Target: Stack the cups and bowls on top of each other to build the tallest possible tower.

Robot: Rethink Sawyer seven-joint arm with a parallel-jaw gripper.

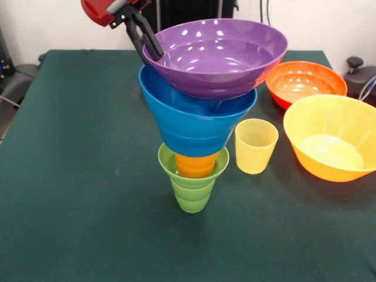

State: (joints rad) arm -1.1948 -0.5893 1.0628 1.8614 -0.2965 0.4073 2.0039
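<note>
The tower stands mid-table. Its lowest piece is a green ribbed cup [191,189], with an orange cup [195,165] nested in it. A medium blue bowl [197,120] sits on the orange cup, and a purple bowl [218,56] lies on top, tilted slightly. My gripper [153,50] comes down from the upper left, and its black fingers [141,32] are shut on the purple bowl's left rim. A pale yellow cup [256,145] stands upright just right of the tower, apart from it.
A red-orange bowl [305,83] sits at the right, farther back. A big yellow bowl [332,138] sits in front of it near the right edge. The dark green table [76,176] spreads left of and in front of the tower. Black gear [359,73] stands off the right edge.
</note>
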